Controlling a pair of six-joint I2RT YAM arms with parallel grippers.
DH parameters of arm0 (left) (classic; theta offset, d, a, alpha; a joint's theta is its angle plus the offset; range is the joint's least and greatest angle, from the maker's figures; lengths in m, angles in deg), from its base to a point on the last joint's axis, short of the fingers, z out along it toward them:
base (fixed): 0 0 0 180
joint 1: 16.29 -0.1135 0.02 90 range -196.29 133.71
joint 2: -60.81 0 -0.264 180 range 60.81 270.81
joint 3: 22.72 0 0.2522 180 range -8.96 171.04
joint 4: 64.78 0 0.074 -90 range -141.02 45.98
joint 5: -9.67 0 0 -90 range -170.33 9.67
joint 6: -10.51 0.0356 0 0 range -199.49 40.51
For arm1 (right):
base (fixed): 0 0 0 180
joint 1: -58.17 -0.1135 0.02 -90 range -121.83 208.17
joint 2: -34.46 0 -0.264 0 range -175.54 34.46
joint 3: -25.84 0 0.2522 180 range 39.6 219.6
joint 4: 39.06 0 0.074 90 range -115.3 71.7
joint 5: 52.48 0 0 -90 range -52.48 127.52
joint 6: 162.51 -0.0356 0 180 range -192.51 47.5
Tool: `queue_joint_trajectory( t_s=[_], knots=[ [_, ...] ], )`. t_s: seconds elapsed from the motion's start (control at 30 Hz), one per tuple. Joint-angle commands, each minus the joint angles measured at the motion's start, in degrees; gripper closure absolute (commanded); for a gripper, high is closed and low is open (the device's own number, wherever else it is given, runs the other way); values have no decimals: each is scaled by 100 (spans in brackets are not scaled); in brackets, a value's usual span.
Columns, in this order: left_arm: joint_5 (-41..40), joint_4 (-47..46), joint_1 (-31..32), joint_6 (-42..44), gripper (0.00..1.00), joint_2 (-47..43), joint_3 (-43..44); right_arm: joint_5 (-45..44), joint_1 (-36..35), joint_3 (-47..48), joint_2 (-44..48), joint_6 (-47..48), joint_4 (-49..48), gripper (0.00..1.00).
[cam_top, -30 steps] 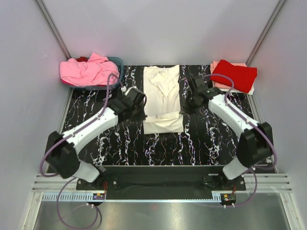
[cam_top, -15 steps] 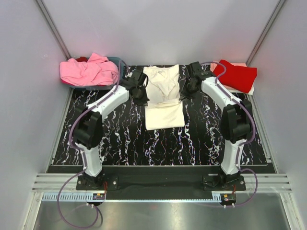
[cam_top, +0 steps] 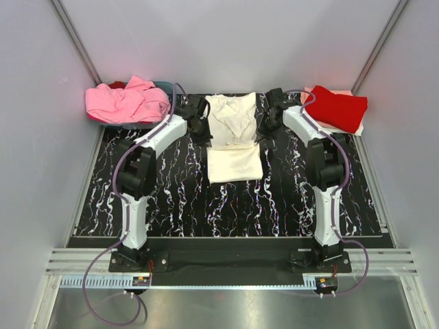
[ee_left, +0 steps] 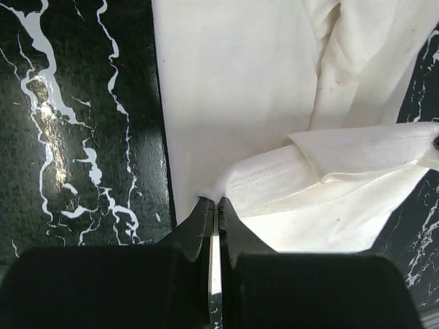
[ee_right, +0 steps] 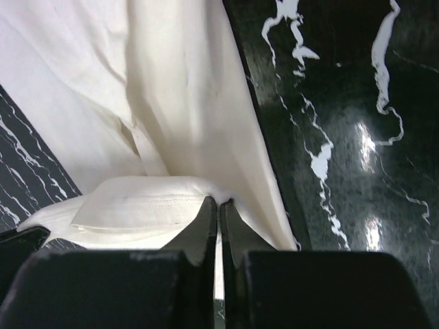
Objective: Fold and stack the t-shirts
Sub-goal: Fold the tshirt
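Note:
A cream t-shirt (cam_top: 233, 133) lies lengthwise on the black marbled table (cam_top: 171, 192), its near part folded up over itself. My left gripper (cam_top: 199, 127) is shut on the shirt's hem corner (ee_left: 218, 195) at its left edge. My right gripper (cam_top: 263, 127) is shut on the other hem corner (ee_right: 221, 197) at its right edge. Both hold the hem raised over the shirt's middle. The shirt fills only part of the left wrist view (ee_left: 274, 103) and the right wrist view (ee_right: 123, 89).
A blue basket (cam_top: 168, 89) at the back left holds crumpled pink shirts (cam_top: 127, 101). A folded red shirt (cam_top: 336, 108) lies on a pink one at the back right. Grey walls close in both sides and the back.
Both grippers have carried the shirt's near hem from the front edge toward the back, so the shirt is now folded over itself and shorter. Both arms are stretched out farther.

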Motion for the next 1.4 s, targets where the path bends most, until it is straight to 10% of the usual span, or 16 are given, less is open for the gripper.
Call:
queue_joint_trajectory(
  t_s=[0.0, 0.13, 0.27, 0.33, 0.8, 1.03, 1.37],
  knots=[
    [232, -26, -107, 150, 95, 309, 393, 168, 91, 677, -365, 183, 126, 98],
    [294, 490, -265, 124, 86, 1317, 1420, 422, 293, 1790, -1171, 191, 328, 75],
    [426, 1213, -598, -34, 53, 2093, 3333, 924, 582, 4672, -2456, 192, 1372, 24],
    [593, 1258, -722, -183, 39, 2051, 3663, 1142, 715, 5676, -2678, 51, 1657, 19],
    [469, -962, -459, -482, 38, -1778, -1439, 1785, 777, -2636, 2021, 131, -1592, 26],
    [690, -2134, -90, -1044, 39, -2853, -3953, 2172, 654, -4373, 2376, -72, -2263, 31],
    [655, -3022, 279, -1458, 39, -3091, -4949, 2173, 461, -4559, 1831, -151, -2747, 36]
  ],
)
